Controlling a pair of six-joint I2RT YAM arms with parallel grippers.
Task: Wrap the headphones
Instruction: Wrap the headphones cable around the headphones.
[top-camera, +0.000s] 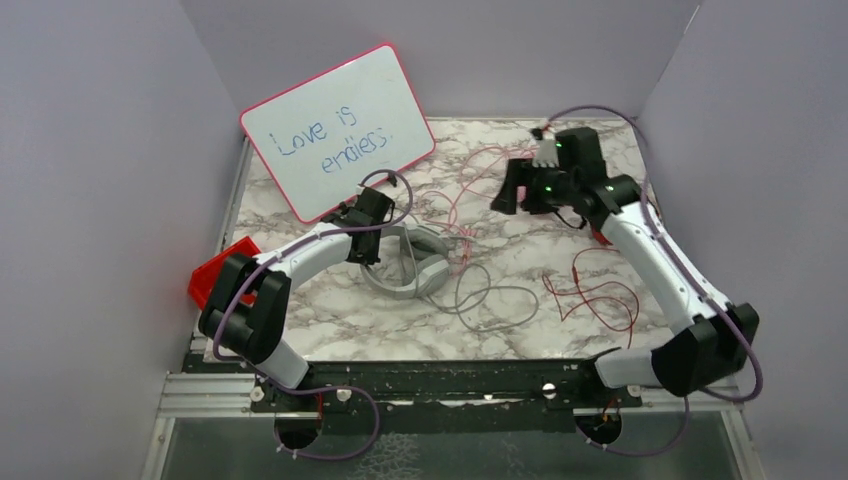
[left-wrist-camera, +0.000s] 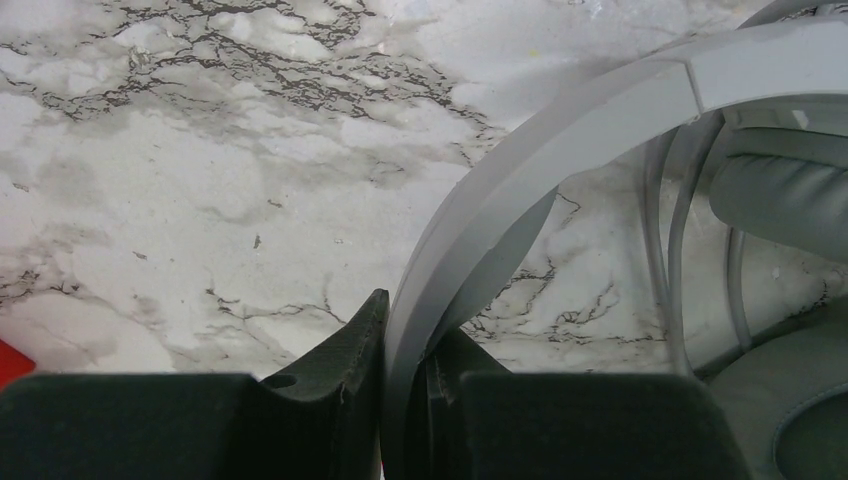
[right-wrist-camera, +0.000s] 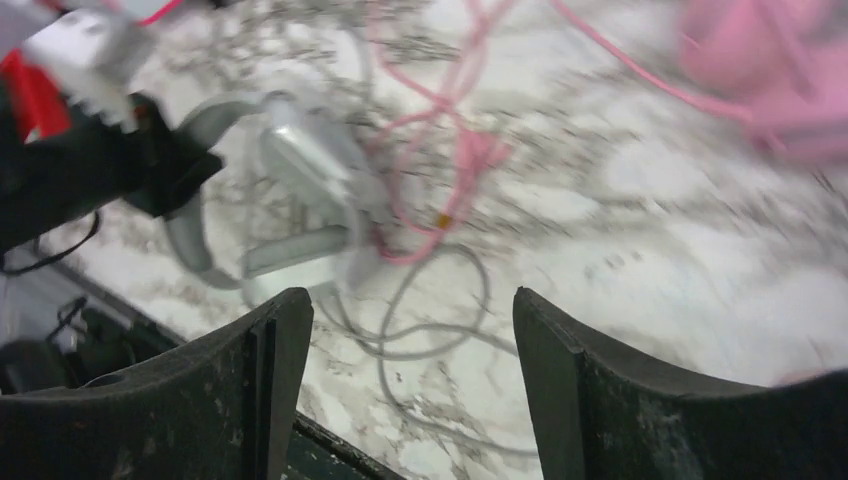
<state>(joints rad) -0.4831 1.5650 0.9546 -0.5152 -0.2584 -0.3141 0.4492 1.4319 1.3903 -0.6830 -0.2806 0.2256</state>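
Note:
The grey headphones lie at the table's centre-left, and their grey cable loops off to the right. My left gripper is shut on their headband, which runs up between the fingers; an ear cup shows at the right. My right gripper hovers at the back centre-right, open, with nothing between its fingers. Below it I see the grey headphones, their cable and a pink cable. A blurred pink shape fills the top right. A red cable lies right of centre.
A whiteboard with a pink rim leans at the back left. A red object sits at the left table edge beside my left arm. The pink cable sprawls across the back middle. Grey walls close in three sides.

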